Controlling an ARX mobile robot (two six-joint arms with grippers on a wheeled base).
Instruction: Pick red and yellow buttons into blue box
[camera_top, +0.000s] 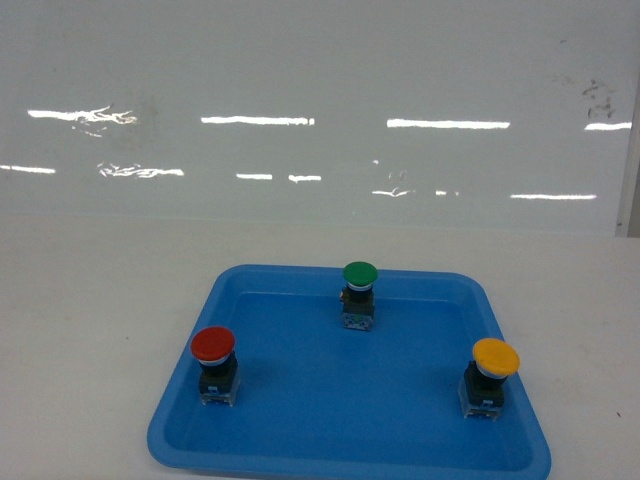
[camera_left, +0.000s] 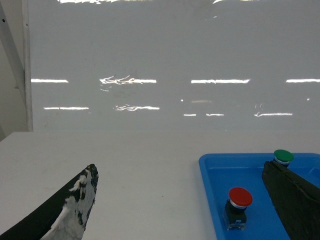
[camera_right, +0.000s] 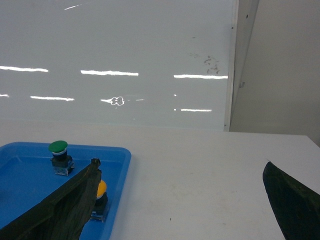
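Three buttons are standing upright and well apart in the shallow blue tray (camera_top: 300, 420): the red button (camera_top: 215, 364) near the left rim, the yellow button (camera_top: 488, 374) near the right rim, the green button (camera_top: 359, 295) at the back middle. Open tray floor is lying between them, leaving room to come down around each cap. The tray's low rim is running close beside the red and yellow ones. White bench (camera_top: 90, 320) is lying on both sides, and a glossy wall (camera_top: 320, 100) is closing the far edge.

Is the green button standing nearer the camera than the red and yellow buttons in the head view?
No: the green button stands at the tray's far edge, behind the red button and yellow button.
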